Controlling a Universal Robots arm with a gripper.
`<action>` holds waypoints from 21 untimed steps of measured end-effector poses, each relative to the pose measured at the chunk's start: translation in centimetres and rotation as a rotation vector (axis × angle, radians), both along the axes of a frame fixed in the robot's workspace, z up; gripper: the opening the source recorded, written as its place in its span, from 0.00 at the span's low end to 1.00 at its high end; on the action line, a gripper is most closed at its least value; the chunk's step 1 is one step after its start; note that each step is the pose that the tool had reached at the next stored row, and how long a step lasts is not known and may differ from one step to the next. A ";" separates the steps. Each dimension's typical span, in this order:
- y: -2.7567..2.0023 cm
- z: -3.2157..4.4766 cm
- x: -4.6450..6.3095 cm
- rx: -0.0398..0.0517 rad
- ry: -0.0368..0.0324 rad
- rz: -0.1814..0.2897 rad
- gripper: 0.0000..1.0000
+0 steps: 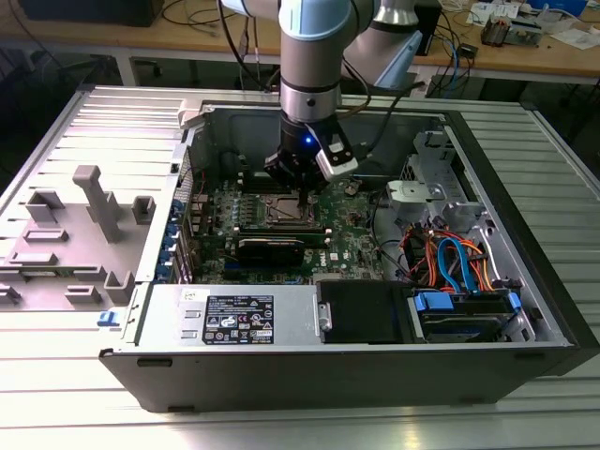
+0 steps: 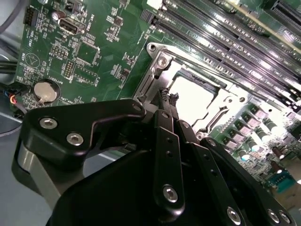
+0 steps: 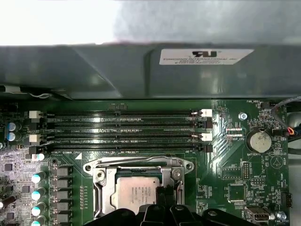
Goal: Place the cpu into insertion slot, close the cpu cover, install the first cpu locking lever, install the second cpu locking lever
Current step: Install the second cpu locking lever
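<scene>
1. The cpu (image 3: 133,193) sits flat in the insertion slot (image 3: 104,184) on the green motherboard (image 3: 235,179), its silver-grey top showing through the square window of the cpu cover (image 3: 141,165), which lies closed over it in the first wrist view.
2. In the second wrist view the cpu (image 2: 192,98) is washed out by glare and the black linkage hides its near corner; the cover (image 2: 162,63) frames it.
3. Whether either locking lever is latched cannot be made out.
4. The gripper (image 2: 168,98) has its fingers drawn together to a narrow tip, with nothing seen between them; the tip stands at the cpu's edge, and contact cannot be judged.
5. In the first wrist view the gripper (image 3: 165,192) cuts off the cpu's corner.
6. Four long memory slots (image 3: 122,129) run beside the socket, with a round coin battery (image 3: 259,141) near their end.
7. In the exterior view the gripper (image 1: 302,192) hangs over the socket (image 1: 286,210) at the centre of the open computer case (image 1: 525,234), a grey plastic tray (image 1: 75,234) at nine o'clock.
</scene>
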State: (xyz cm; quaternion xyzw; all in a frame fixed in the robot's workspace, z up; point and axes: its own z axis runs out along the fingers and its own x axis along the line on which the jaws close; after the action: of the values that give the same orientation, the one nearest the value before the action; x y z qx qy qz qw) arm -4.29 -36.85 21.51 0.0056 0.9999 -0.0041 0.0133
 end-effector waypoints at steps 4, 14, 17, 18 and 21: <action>-0.70 0.00 0.0 0.0001 0.0000 0.000 0.11; -1.59 0.53 0.0 0.0001 0.0006 0.000 0.11; -1.65 0.54 0.0 0.0000 0.0009 0.000 0.11; -1.66 0.54 0.0 0.0000 0.0009 0.000 0.11; -1.68 0.54 0.0 0.0000 0.0010 0.000 0.11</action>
State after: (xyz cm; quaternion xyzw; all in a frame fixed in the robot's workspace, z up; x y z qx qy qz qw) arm -4.30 -38.54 22.04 0.0056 0.9999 -0.0041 0.0128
